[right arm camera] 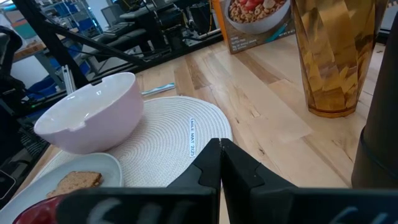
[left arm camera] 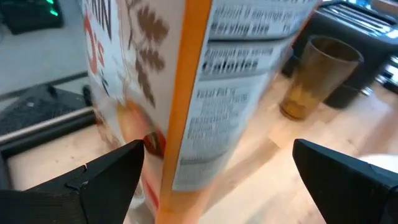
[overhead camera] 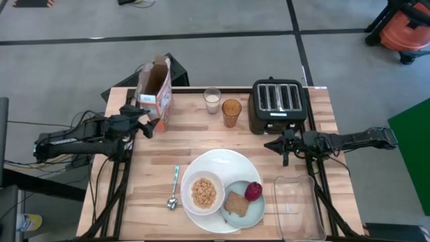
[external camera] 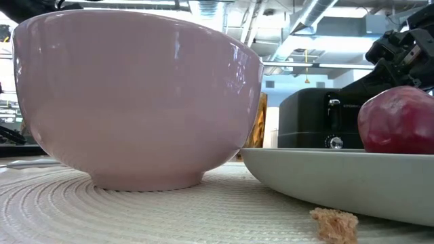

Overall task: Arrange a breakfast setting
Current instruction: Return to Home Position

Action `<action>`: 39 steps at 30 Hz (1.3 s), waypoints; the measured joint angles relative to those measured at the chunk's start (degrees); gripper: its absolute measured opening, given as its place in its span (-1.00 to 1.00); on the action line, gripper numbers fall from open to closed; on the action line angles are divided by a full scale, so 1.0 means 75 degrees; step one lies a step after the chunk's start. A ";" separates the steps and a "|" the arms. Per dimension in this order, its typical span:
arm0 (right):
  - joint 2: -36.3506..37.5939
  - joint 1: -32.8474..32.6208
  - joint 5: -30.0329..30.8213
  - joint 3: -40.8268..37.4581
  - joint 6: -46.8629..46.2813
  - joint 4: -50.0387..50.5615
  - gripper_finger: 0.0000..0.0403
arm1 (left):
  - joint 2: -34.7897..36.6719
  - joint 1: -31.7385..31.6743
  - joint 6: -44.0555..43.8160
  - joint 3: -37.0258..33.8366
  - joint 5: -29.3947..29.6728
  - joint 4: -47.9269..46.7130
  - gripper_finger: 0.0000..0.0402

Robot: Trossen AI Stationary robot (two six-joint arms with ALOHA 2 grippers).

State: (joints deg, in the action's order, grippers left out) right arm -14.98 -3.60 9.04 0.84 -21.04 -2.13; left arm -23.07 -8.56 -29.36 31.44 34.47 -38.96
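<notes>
The orange-white cereal box [overhead camera: 158,93] stands upright on its base at the table's far left, top flaps open. My left gripper [overhead camera: 153,126] is open at the box's near lower part; in the left wrist view [left arm camera: 217,149] its fingers stand on either side of the box's orange edge [left arm camera: 180,124]. My right gripper [overhead camera: 283,149] is shut and empty in front of the toaster. The pale pink bowl [overhead camera: 203,193] of cereal and the pale green small plate [overhead camera: 243,204] with toast [overhead camera: 235,204] and red fruit [overhead camera: 253,191] rest on the large white plate [overhead camera: 225,161]. The teal-handled spoon [overhead camera: 174,188] lies left of it. The milk glass [overhead camera: 212,101] and amber glass [overhead camera: 231,112] stand at the far middle. My left gripper has one finger [left arm camera: 118,168] close beside the box's printed front face and the other finger [left arm camera: 336,168] well away from the box's nutrition-label side. Whether the near finger touches the box, I cannot tell. The fingers come level from the table's left side.
A black toaster [overhead camera: 279,105] stands at the far right. A clear rectangular container [overhead camera: 299,208] sits at the near right corner. Bare wood lies between the box and the large plate.
</notes>
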 joint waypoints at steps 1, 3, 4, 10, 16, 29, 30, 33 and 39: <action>0.0001 0.0000 -0.0002 0.0000 0.0000 -0.0001 -0.85 | 0.0000 0.0000 0.0000 0.0003 -0.0168 -0.0024 0.97; 0.0000 -0.0002 -0.0001 -0.0001 0.0000 -0.0003 -0.85 | 0.0000 0.0000 0.0034 0.0000 -0.0644 -0.0067 0.97; 0.0003 0.0000 -0.0002 -0.0001 0.0000 0.0000 -0.85 | 0.0000 0.0000 0.0065 0.0000 -0.0897 -0.0072 0.97; 0.0003 -0.0002 -0.0002 0.0000 0.0000 -0.0003 -0.85 | 0.0196 0.0003 0.0356 0.0000 -0.1247 -0.0185 0.97; 0.0000 0.0000 -0.0003 0.0000 0.0000 0.0000 -0.85 | 0.0510 0.0000 0.0483 0.0184 -0.1078 -0.0071 0.97; 0.0002 -0.0001 -0.0002 0.0000 0.0002 -0.0001 -0.85 | 0.0504 0.0003 0.0383 0.0795 -0.0571 -0.1379 0.97; 0.0003 -0.0001 -0.0002 0.0000 0.0000 -0.0002 -0.85 | 0.0503 0.0003 0.0391 0.0826 -0.0496 -0.1444 0.97; 0.0003 0.0000 -0.0003 0.0000 0.0000 0.0000 -0.85 | 0.0498 0.0003 0.0415 0.0961 -0.0412 -0.1653 0.97; 0.0000 0.0000 0.0000 0.0000 0.0000 -0.0003 -0.85 | 0.0501 0.0003 0.0354 0.1466 -0.0513 -0.2660 0.97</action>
State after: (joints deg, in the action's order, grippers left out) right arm -14.98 -3.60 9.04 0.84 -21.04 -2.15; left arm -19.31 -8.54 -26.71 42.44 30.62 -58.92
